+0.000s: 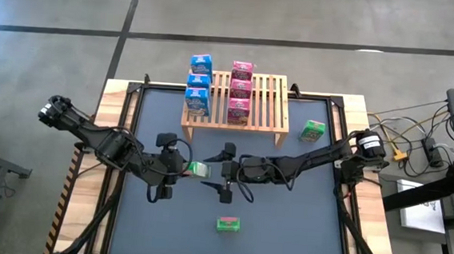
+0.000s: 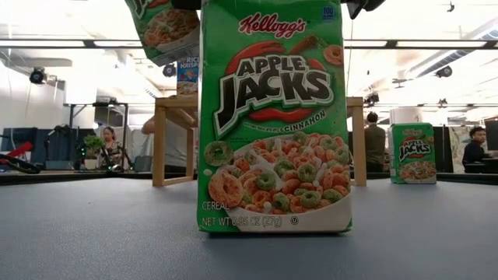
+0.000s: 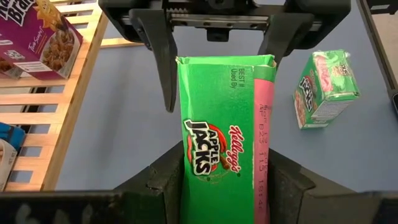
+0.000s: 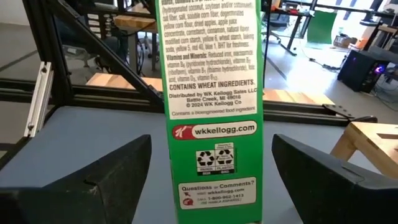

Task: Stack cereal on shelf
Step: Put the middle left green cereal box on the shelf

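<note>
The room behind the table is a big open office. On the ceiling [image 2: 70, 47] there are long bright light strips. People [image 2: 109, 144] sit at desks far behind. The floor [image 1: 51, 3] is grey concrete with dark lines, and cables [image 1: 415, 128] lie beside the table.

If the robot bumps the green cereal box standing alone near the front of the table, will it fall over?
Probably. That green box stands upright on a narrow base and is tall for its width, so a nudge up high would likely tip it. It is a small cardboard box, so it is probably light and might slide on the smooth table if pushed low.
</note>
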Robot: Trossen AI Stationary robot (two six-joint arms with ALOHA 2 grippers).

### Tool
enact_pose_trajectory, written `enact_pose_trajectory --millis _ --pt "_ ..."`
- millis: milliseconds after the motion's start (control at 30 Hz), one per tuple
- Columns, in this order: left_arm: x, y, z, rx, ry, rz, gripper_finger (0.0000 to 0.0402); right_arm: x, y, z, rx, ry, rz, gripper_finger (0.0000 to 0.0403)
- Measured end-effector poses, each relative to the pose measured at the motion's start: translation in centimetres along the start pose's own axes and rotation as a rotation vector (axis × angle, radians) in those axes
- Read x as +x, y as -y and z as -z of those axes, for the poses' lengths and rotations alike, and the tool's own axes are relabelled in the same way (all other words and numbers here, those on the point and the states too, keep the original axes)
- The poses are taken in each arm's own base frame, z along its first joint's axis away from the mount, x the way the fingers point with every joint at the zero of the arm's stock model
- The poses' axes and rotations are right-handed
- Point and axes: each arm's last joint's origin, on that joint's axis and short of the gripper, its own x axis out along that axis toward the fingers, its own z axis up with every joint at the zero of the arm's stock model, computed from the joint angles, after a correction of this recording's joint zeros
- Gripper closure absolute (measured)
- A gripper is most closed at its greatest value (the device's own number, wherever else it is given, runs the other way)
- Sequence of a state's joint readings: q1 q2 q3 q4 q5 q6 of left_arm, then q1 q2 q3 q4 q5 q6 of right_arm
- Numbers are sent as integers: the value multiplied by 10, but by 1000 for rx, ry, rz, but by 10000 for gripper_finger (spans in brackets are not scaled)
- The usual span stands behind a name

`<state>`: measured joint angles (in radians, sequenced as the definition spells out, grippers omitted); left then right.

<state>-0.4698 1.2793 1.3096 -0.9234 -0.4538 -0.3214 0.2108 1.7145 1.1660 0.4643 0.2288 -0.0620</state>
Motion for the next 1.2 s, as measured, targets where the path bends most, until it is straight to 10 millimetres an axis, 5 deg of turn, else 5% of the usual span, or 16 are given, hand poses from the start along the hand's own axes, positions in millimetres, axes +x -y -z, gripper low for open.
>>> enact_pose_trajectory --millis 433,800,1000,1200 --pt "0 0 0 -4 4 2 258 0 1 2 -23 -17 -1 218" --pt "-7 -3 0 9 -2 -6 167 -5 2 -1 -49 -44 -5 226" --pt "-36 -13 2 0 67 2 110 -30 8 -12 -64 -11 -13 228" --pt "-56 -26 28 -28 199 -64 95 -87 29 -28 -66 131 9 229"
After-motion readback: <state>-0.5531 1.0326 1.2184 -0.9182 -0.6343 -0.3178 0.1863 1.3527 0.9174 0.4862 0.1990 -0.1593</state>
